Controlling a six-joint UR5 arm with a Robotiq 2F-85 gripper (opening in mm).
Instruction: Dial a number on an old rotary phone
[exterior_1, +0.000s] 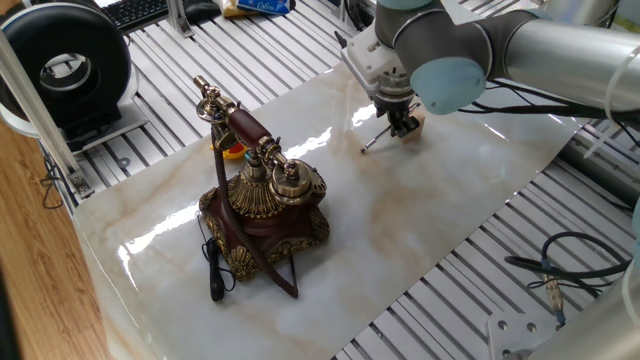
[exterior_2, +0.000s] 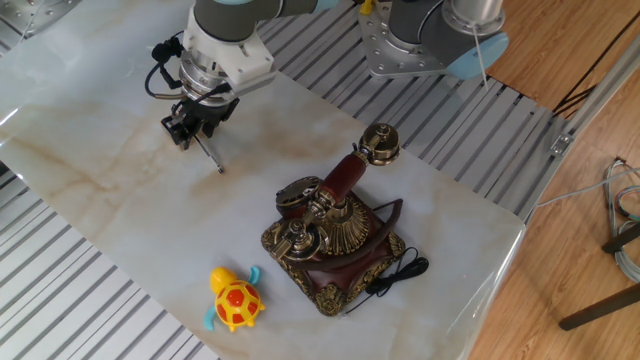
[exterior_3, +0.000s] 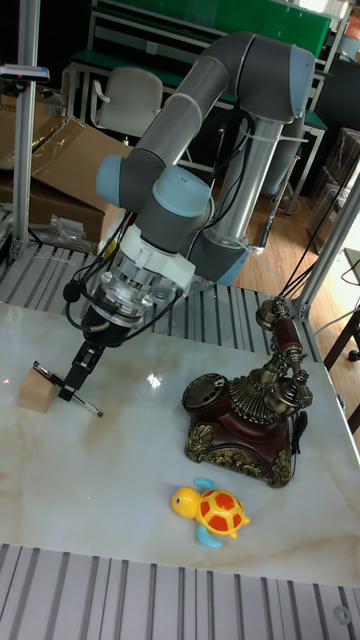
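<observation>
Claw (exterior_3: 82, 380) is down at the small pale wooden block (exterior_3: 34, 392) with a thin dark stick (exterior_3: 88, 405), at the far-left part of the pale marble-look tabletop (exterior_2: 110, 215) in the tall fixed view. Fingers appear narrowed around the stick, but whether they truly grip it I cannot tell. Likely the stick is meant as a dialing tool, since claw fingers look too bulky for dial holes.

Ornate dark reddish-brown rotary phone with gold filigree trim (exterior_3: 245, 420) stands well apart from the claw, to the right, handset (exterior_2: 345, 175) on its brass cradle, black cord (exterior_1: 213, 270) trailing beside the base. Dial untouched, so the task is at its start.

Yellow-orange toy turtle (exterior_2: 233, 299) lies near the phone.

Tabletop is glossy, resting on slatted aluminium rails. Lab room: cardboard boxes, chair, wood floor.
</observation>
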